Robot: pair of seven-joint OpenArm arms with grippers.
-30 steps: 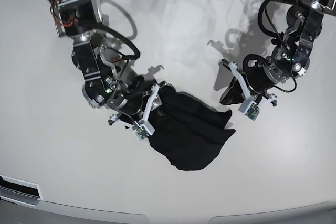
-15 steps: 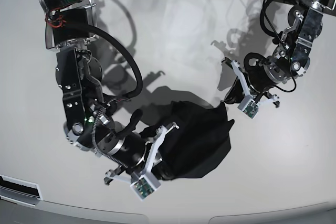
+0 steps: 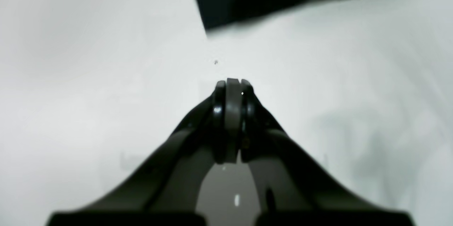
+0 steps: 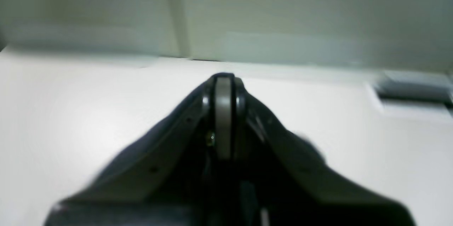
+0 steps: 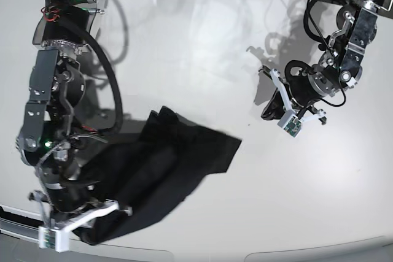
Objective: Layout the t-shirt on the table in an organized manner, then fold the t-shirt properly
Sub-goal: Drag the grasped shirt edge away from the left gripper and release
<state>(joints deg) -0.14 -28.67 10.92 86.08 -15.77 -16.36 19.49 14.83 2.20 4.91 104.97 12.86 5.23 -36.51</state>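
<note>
T-shirt [image 5: 166, 164] lies crumpled on the white worktop [image 5: 196, 47], its near-left end at the worktop's edge under the right gripper [image 4: 223, 77], whose jaws are together, pinching the cloth. Left gripper [image 3: 233, 82], jaws together and empty, hovers apart from the shirt.

t-shirt [image 5: 166, 164] on table [image 5: 202, 47], front-left

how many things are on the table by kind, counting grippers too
t-shirt: 1, black, dragged by the right gripper
grippers: 2, the left gripper shut and empty
table: 1, white
total: 4
</note>
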